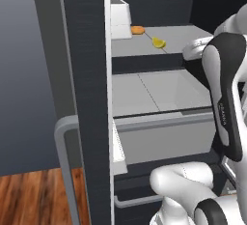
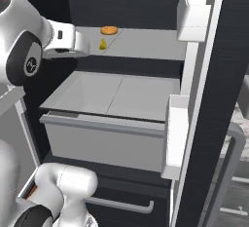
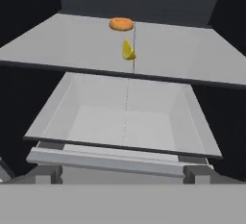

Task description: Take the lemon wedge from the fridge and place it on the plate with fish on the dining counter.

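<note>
The lemon wedge (image 1: 158,42) (image 2: 102,45) (image 3: 128,51) is a tiny yellow piece on the grey upper shelf (image 3: 72,45) of the open black fridge (image 1: 89,98). My gripper (image 2: 87,45) (image 1: 189,51) hovers at shelf height just in front of the shelf's edge, a short way from the wedge. In the hand view the gripper (image 3: 122,172) is open, its fingertips (image 3: 48,172) far apart with nothing between them, and the wedge lies straight ahead. The plate with fish and the dining counter are out of view.
A flat round orange item (image 3: 121,23) (image 2: 109,30) lies behind the wedge on the same shelf. Below the shelf a grey bin (image 2: 112,94) (image 1: 159,93) is pushed in. White door bins (image 2: 192,21) (image 1: 119,21) hang on the open doors at either side.
</note>
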